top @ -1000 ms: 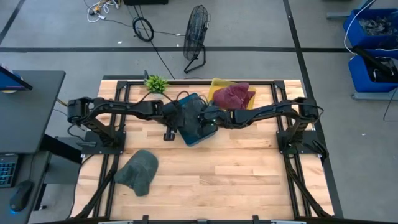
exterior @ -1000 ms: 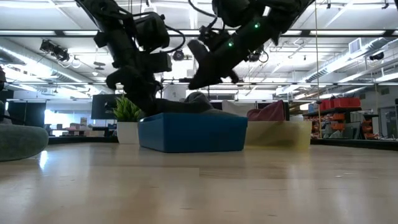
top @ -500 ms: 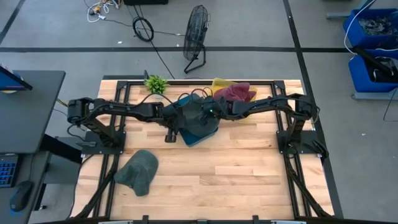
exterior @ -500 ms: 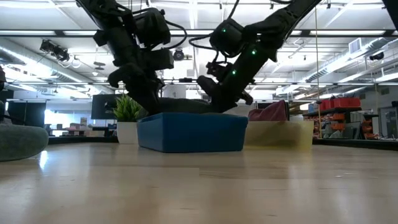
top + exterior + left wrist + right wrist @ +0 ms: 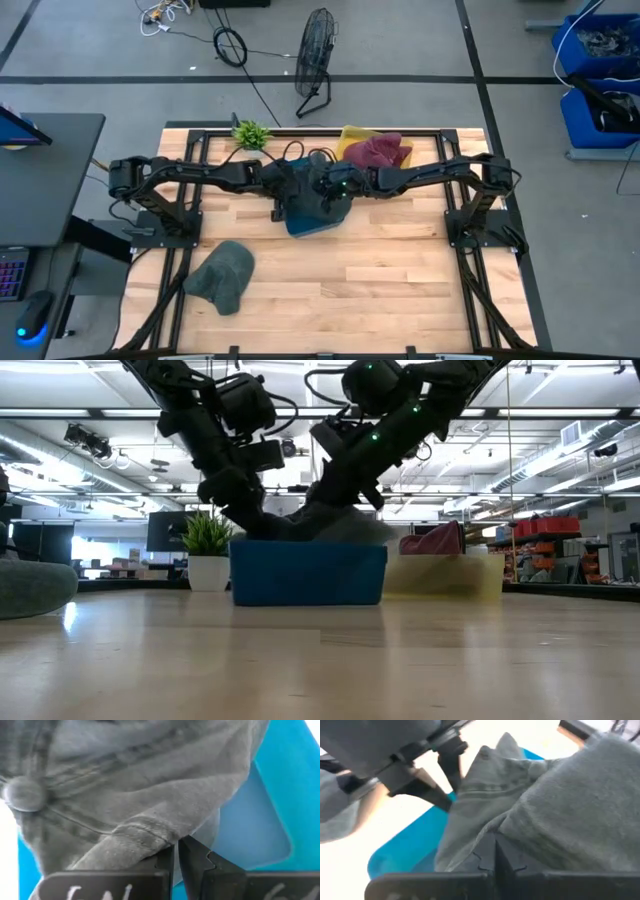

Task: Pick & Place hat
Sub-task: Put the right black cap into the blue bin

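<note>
A grey hat (image 5: 125,785) with a top button lies bunched in the blue bin (image 5: 308,572), its cloth (image 5: 340,526) rising above the rim. Both grippers meet over the bin near the table's far middle. My left gripper (image 5: 296,188) comes from the left and is shut on the hat. My right gripper (image 5: 330,186) comes from the right and is also shut on the hat. A second grey-green hat (image 5: 222,275) lies on the table near the left front. A maroon hat (image 5: 375,152) rests in a yellow bin (image 5: 350,135). My left gripper pinches a stitched edge of the grey hat (image 5: 150,837) between its two fingers, slanting down from the table's left. The hat bunches up beyond the fingers over the blue bin. My right gripper pinches a fold of the grey hat's cloth (image 5: 492,827) between its shut fingers, slanting down from the table's right. The cloth mounds up around the fingers above the bin.
A potted plant (image 5: 250,133) stands at the far left of the table. A floor fan (image 5: 315,50) stands behind the table. Bare wood lies open across the near half of the table (image 5: 380,290).
My right gripper has dipped to the bin and come up again. The grey hat's cloth now stands higher above the rim. The blue bin has turned a little on the table.
</note>
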You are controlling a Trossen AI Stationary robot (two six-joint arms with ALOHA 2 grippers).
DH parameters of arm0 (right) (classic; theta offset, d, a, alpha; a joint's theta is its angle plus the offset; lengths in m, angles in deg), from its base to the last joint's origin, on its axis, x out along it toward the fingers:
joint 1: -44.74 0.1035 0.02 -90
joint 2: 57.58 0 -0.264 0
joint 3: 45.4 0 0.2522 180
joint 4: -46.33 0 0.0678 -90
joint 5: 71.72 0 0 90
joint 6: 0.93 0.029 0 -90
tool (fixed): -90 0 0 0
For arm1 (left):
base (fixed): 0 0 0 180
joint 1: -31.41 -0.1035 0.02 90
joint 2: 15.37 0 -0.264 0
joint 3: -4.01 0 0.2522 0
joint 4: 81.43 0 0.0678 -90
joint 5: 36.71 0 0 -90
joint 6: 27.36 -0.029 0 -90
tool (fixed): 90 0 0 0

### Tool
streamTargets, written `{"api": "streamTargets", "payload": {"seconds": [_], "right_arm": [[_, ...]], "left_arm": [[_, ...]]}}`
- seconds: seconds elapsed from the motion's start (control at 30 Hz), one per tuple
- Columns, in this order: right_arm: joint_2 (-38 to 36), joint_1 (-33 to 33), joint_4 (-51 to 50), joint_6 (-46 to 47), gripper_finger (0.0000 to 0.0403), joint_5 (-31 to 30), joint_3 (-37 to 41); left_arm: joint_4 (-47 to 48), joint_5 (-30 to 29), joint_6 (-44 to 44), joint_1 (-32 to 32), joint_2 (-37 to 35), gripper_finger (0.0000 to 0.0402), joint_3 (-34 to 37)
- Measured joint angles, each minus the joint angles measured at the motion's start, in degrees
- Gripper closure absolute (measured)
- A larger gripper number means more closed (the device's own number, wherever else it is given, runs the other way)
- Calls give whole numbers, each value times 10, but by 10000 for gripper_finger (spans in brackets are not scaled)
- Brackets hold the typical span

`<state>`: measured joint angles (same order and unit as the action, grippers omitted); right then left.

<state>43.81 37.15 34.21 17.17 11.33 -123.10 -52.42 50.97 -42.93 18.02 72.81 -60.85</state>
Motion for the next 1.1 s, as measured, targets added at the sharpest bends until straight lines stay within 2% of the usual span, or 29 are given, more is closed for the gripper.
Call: {"api": "streamTargets", "payload": {"seconds": [0.47, 0.7, 0.77, 0.93, 1.1], "right_arm": [[11, 11, -43, 38, 401, 12, 0], [11, 11, 40, 9, 401, 39, 0], [7, 11, 38, 4, 401, 55, 0], [-20, 14, 1, 7, 395, 66, 0], [-46, 22, -54, -3, 377, 66, 0]], "left_arm": [[-59, 2, -7, 9, 0, 374, 0], [-53, -2, -8, 9, 0, 374, 0], [-44, -6, -20, 10, -3, 374, 0], [-9, -48, -31, 17, -36, 374, 0], [27, -52, -31, 25, -88, 374, -1]]}}
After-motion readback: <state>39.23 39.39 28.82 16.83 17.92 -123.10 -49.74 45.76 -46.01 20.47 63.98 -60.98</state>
